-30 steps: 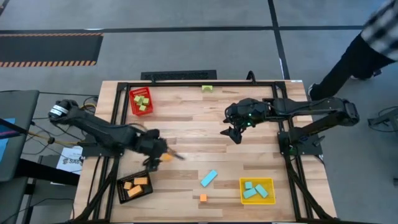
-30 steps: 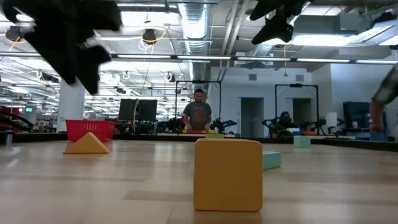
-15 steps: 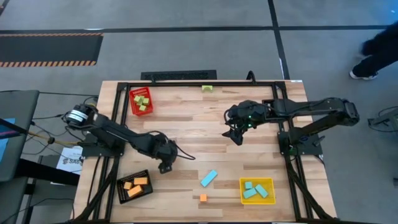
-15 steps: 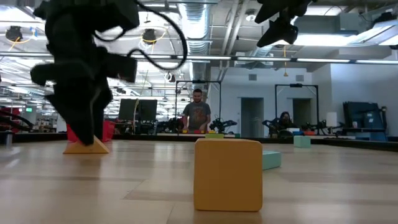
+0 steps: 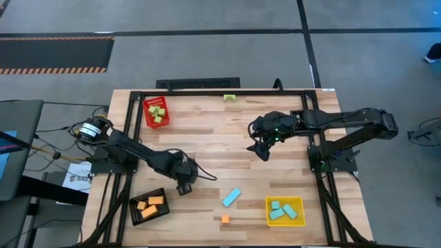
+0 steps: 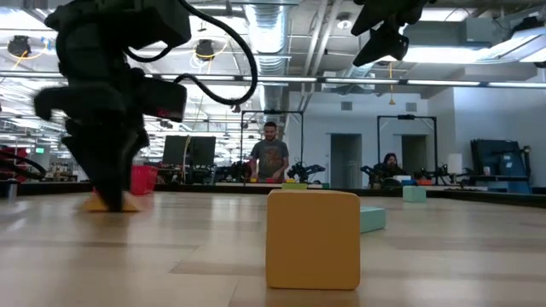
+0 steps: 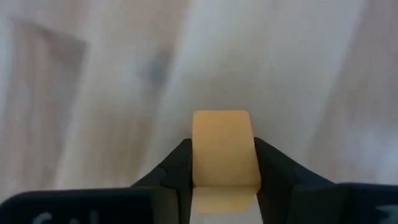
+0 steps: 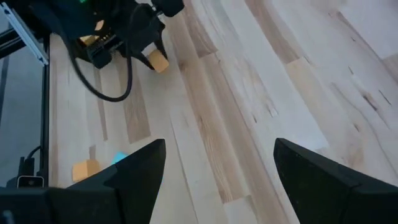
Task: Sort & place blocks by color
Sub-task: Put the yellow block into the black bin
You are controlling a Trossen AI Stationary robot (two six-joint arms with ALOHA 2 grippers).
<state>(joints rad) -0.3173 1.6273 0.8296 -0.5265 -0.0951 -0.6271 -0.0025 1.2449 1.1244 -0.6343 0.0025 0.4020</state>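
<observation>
Left gripper (image 7: 222, 163) clamps one orange block (image 7: 222, 148) — right gripper (image 5: 262, 150) hangs open; two blocks (image 5: 231, 197) lie loose near the table's (image 5: 207, 131) front edge.

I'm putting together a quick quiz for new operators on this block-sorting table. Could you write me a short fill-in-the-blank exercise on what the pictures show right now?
1. The left gripper has its dark fingers on either side of a small ____ block.
2. The square red bin holds light ____ blocks.
3. The long cyan bar lies on the wooden table beside the square ____ bin.
4. The right gripper hangs above the table with its fingers ____.

Missing words: orange; green; yellow; open
</observation>
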